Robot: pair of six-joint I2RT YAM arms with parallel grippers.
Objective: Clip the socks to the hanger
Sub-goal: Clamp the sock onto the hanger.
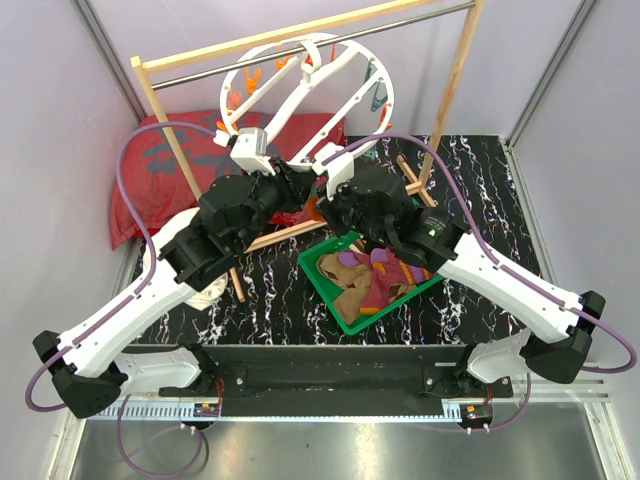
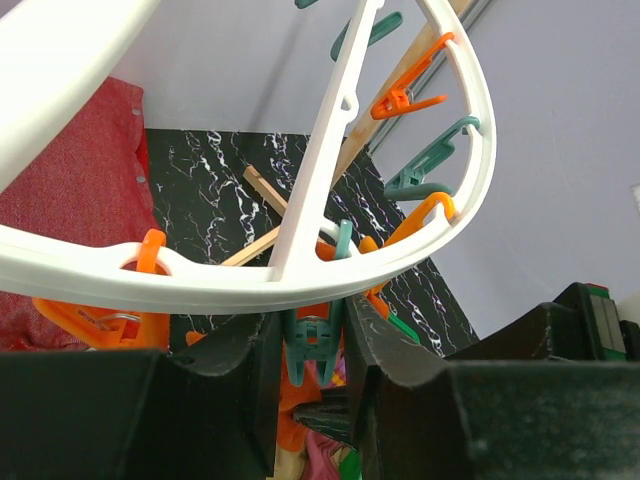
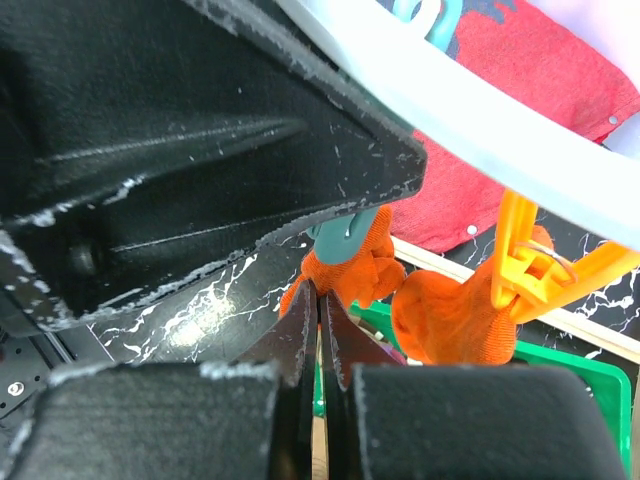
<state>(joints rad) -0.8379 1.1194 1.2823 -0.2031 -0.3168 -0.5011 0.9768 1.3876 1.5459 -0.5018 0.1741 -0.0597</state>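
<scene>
The hanger (image 1: 300,100), a white ring with orange and teal clips, hangs from the rack bar. My left gripper (image 1: 290,186) is at the ring's lower rim (image 2: 250,285). In the left wrist view the gripper (image 2: 312,330) is shut on a teal clip (image 2: 318,345), one finger on each side. My right gripper (image 1: 318,196) is just beneath it. In the right wrist view it (image 3: 320,300) is shut on an orange sock (image 3: 350,270), whose top touches that teal clip (image 3: 350,228). A second orange sock (image 3: 450,315) hangs from an orange clip (image 3: 520,260). More socks (image 1: 375,275) lie in the green basket (image 1: 322,295).
The wooden-post rack with a metal bar (image 1: 300,48) stands over the marbled table, its wooden foot (image 1: 275,238) under the arms. A red cushion (image 1: 150,170) lies at the back left. A white cloth (image 1: 205,295) lies under the left arm.
</scene>
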